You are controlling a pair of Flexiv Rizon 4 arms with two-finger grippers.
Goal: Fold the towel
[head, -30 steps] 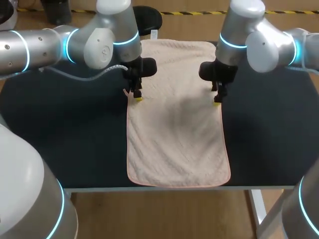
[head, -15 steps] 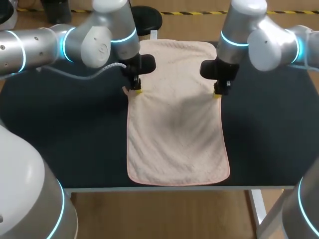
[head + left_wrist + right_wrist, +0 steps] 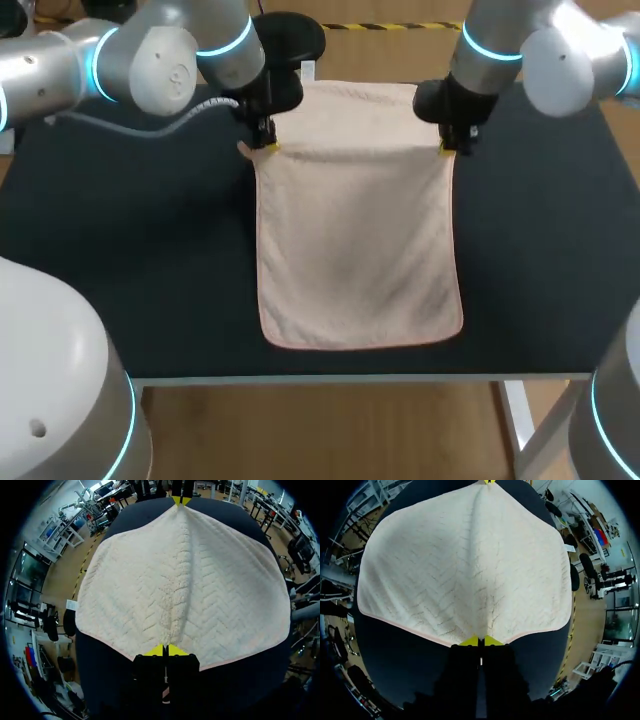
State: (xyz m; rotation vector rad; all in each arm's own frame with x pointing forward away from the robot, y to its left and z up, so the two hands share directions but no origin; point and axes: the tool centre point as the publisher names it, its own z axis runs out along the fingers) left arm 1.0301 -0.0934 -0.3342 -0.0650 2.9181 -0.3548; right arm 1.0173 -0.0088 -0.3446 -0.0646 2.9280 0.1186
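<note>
Cream towel (image 3: 355,240) stretches between left jaws and right jaws, each pinching an edge.

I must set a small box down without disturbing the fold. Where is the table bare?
The table is bare in wide dark patches left and right of the towel. Only a thin strip lies between its near hem and the front edge. The far end is crowded: left pincer and right pincer each pinch the towel there.
</note>
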